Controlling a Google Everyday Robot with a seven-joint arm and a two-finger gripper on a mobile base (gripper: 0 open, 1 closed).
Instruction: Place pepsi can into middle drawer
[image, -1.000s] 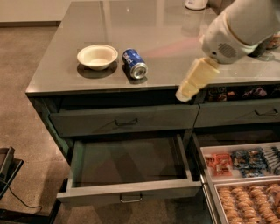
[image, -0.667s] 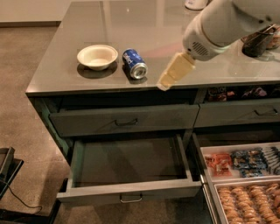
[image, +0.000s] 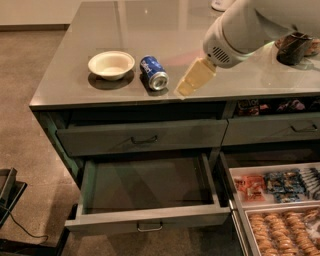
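The pepsi can (image: 153, 72) lies on its side on the grey counter, just right of a white bowl (image: 111, 65). My gripper (image: 188, 82), with yellowish fingers, hangs over the counter a short way right of the can, apart from it and holding nothing. The white arm reaches in from the upper right. The middle drawer (image: 150, 216) stands pulled open below the counter front, and its dark inside holds nothing; a small silvery handle is on its front.
A shut shallower drawer (image: 142, 137) sits above the open one. At the right, open drawers hold snack trays (image: 280, 200). A dark cup (image: 292, 49) stands on the counter's right side. A black object (image: 7, 192) is on the floor at left.
My arm and gripper have moved left across the counter, closer to the pepsi can. The can, bowl and drawers have not moved.
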